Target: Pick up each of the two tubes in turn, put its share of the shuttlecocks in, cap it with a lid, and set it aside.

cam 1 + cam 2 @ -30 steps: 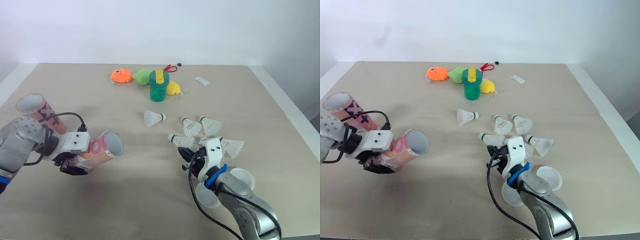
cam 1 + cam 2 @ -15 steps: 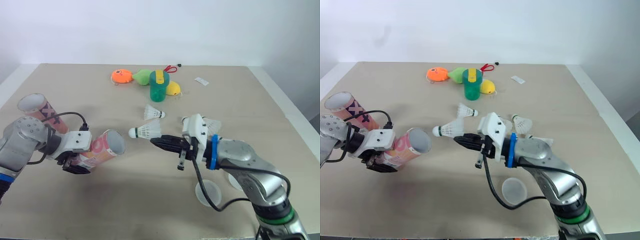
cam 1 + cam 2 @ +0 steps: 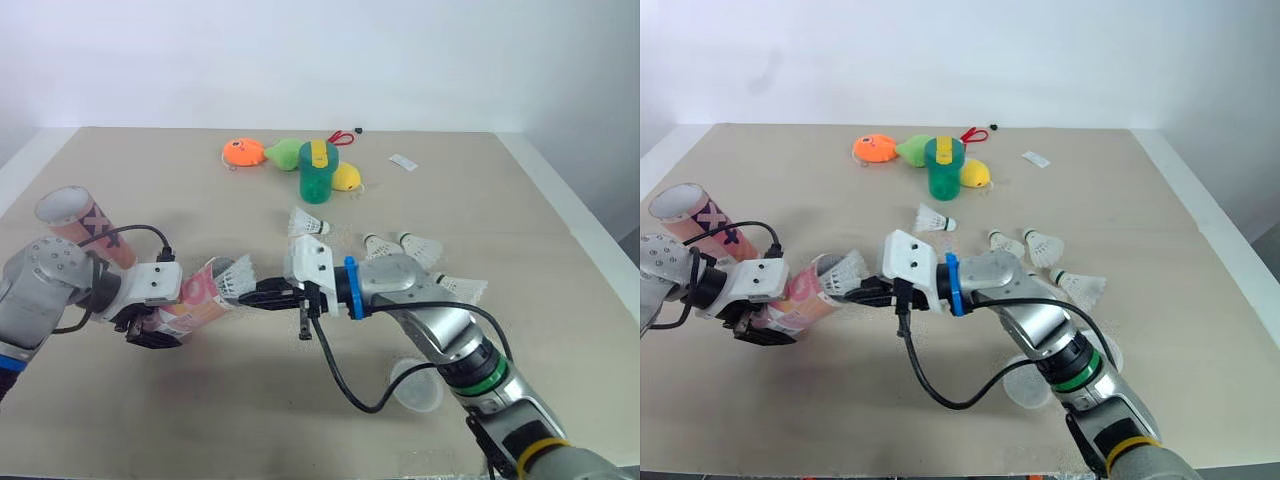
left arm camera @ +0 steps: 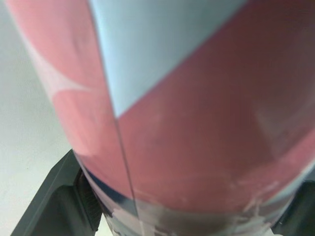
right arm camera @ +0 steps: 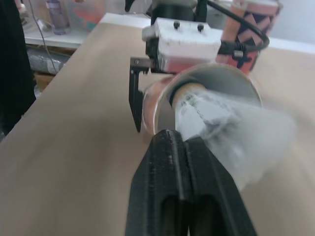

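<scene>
My left gripper (image 3: pixel 152 330) is shut on a pink patterned tube (image 3: pixel 190 303), held tilted with its open mouth facing right; the tube's wall (image 4: pixel 172 98) fills the left wrist view. My right gripper (image 3: pixel 248 293) is shut on the feather skirt of a white shuttlecock (image 3: pixel 236 274) whose cork end sits inside the tube mouth (image 5: pixel 211 81). A second pink tube (image 3: pixel 76 217) stands upright at the far left. Several loose shuttlecocks lie at mid-table, among them one (image 3: pixel 308 224) apart from the rest and one (image 3: pixel 425 246) further right. A clear lid (image 3: pixel 420 386) lies near the front edge.
A green cup (image 3: pixel 318 172), an orange toy (image 3: pixel 242 152), green and yellow soft toys, red scissors (image 3: pixel 342 136) and a white tag (image 3: pixel 404 161) sit at the back. The right arm's black cable hangs over the table's middle. The table's right edge (image 3: pixel 590 240) is close.
My right gripper lifted a shuttlecock from the pile and carried it left to the tube, where its cork end now enters the mouth. The left gripper kept the tube nearly still.
</scene>
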Action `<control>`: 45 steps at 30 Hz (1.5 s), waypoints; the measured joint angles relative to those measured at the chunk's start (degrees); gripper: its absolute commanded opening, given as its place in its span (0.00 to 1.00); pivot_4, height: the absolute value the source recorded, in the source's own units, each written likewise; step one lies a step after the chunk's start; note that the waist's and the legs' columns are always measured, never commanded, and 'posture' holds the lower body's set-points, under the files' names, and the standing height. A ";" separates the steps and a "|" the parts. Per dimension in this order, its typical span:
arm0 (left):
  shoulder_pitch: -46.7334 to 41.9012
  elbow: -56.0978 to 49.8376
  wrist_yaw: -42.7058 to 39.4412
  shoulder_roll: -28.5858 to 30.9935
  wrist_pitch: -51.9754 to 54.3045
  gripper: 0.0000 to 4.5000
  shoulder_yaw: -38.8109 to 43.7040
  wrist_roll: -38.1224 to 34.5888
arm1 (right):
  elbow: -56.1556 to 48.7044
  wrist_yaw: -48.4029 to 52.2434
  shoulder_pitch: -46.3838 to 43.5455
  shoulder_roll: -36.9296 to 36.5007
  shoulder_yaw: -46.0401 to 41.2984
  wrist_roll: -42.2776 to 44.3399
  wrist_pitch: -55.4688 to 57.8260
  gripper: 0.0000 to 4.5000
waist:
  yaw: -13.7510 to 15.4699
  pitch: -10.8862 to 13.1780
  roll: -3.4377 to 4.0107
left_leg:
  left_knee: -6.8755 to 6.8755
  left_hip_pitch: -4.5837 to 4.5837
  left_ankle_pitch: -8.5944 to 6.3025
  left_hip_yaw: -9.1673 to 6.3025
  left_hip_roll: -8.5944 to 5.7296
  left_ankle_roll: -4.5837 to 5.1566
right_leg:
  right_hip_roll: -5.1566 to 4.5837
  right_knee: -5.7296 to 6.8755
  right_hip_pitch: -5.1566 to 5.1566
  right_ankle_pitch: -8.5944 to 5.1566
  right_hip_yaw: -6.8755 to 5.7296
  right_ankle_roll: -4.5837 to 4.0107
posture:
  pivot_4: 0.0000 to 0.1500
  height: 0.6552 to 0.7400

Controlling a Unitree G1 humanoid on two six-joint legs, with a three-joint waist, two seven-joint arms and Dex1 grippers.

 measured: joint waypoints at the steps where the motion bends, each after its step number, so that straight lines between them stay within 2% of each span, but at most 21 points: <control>1: 0.22 -0.23 0.22 0.01 0.23 0.82 0.18 -0.09 | 0.00 0.20 0.00 0.15 -0.20 0.23 0.11 0.50 | 0.00 0.00 0.00 | 0.00 0.00 0.00 0.00 0.00 0.00 | -0.01 0.00 0.00 0.10 0.00 -0.17 | 1.00 1.00; 3: 0.87 -0.83 0.66 0.02 0.69 0.82 0.67 -0.18 | -0.17 0.97 0.01 -0.14 -1.52 1.54 1.08 0.74 | 0.00 0.00 0.00 | 0.00 0.00 0.00 0.00 -0.01 0.00 | -0.01 0.00 0.01 0.12 0.00 -0.20 | 1.00 1.00; 4: 1.41 -1.29 1.00 0.04 0.77 0.82 1.09 -0.18 | -0.35 1.17 0.02 -0.76 -3.12 2.61 1.90 0.81 | 0.00 0.00 0.00 | 0.00 0.00 0.00 0.01 -0.01 0.00 | -0.02 0.00 0.00 0.12 0.00 -0.20 | 1.00 1.00; 5: 1.64 -1.37 1.22 0.05 0.84 0.82 1.28 -0.28 | -0.47 1.25 0.03 -1.26 -4.22 3.15 2.45 0.95 | 0.00 0.00 0.00 | 0.00 0.00 0.00 0.01 -0.01 0.00 | -0.02 0.00 0.00 0.12 0.00 -0.20 | 1.00 1.00; 6: 1.97 -1.62 1.47 0.09 1.06 0.82 1.52 -0.32 | -0.50 1.28 0.02 -1.69 -5.51 3.88 3.11 0.98 | -0.01 0.00 0.00 | 0.00 0.01 0.00 0.01 0.00 0.00 | -0.01 0.00 0.00 0.13 0.00 -0.22 | 1.00 1.00; 8: 2.43 -1.81 1.63 0.13 1.19 0.82 1.95 -0.36 | -0.47 1.07 0.02 -1.77 -6.76 4.41 3.76 0.98 | -0.04 0.01 0.02 | -0.01 0.02 0.00 0.01 0.02 0.00 | 0.01 0.02 -0.02 0.11 0.00 -0.24 | 1.00 1.00; 11: 2.97 -1.94 1.86 0.23 1.82 0.82 2.45 -0.39 | 4.23 -2.28 -3.44 -0.95 -7.44 0.82 2.03 0.98 | -0.12 0.03 0.06 | 0.00 0.03 0.04 0.09 0.02 -0.03 | 0.02 0.18 -0.16 0.09 0.02 -0.26 | 1.00 1.00; 15: 3.55 -2.72 2.07 0.23 2.18 0.82 2.77 -0.47 | 18.85 -10.04 -10.39 0.67 -6.47 -10.54 -3.80 0.98 | -0.19 0.03 0.06 | 0.02 0.03 0.08 0.14 0.02 -0.03 | 0.02 0.38 -0.27 0.03 0.05 -0.37 | 1.00 1.00; 18: 3.76 -3.23 2.08 0.25 2.44 0.82 2.87 -0.47 | 27.73 -13.96 -13.78 4.18 -5.70 -15.48 -6.51 0.98 | -0.18 0.03 0.07 | -0.03 0.02 0.07 0.15 -0.02 -0.03 | 0.02 0.60 -0.36 -0.07 0.12 -0.44 | 1.00 1.00; 26: 5.49 -4.87 3.19 0.25 3.67 0.82 4.34 -0.77 | 42.69 -19.48 -19.83 14.26 -3.99 -22.88 -9.60 0.98 | -0.14 0.05 0.09 | -0.18 0.00 0.07 0.08 -0.04 -0.03 | 0.00 0.63 -0.39 -0.17 0.08 -0.48 | 1.00 1.00; 35: 6.84 -6.19 4.31 0.25 4.69 0.82 5.32 -0.93 | 44.53 -21.41 -18.67 16.82 -3.22 -25.68 -2.81 0.98 | -0.16 0.05 0.10 | -0.19 0.01 0.08 0.06 -0.04 -0.04 | 0.01 0.63 -0.39 -0.17 0.06 -0.50 | 1.00 1.00; 45: 6.50 -5.96 4.26 0.02 4.41 0.82 5.06 -0.91 | 41.85 -22.94 -17.52 14.65 -4.88 -26.87 3.65 0.98 | -0.15 0.06 0.12 | -0.20 0.01 0.08 0.07 -0.07 -0.04 | -0.01 0.63 -0.39 -0.18 0.07 -0.48 | 1.00 1.00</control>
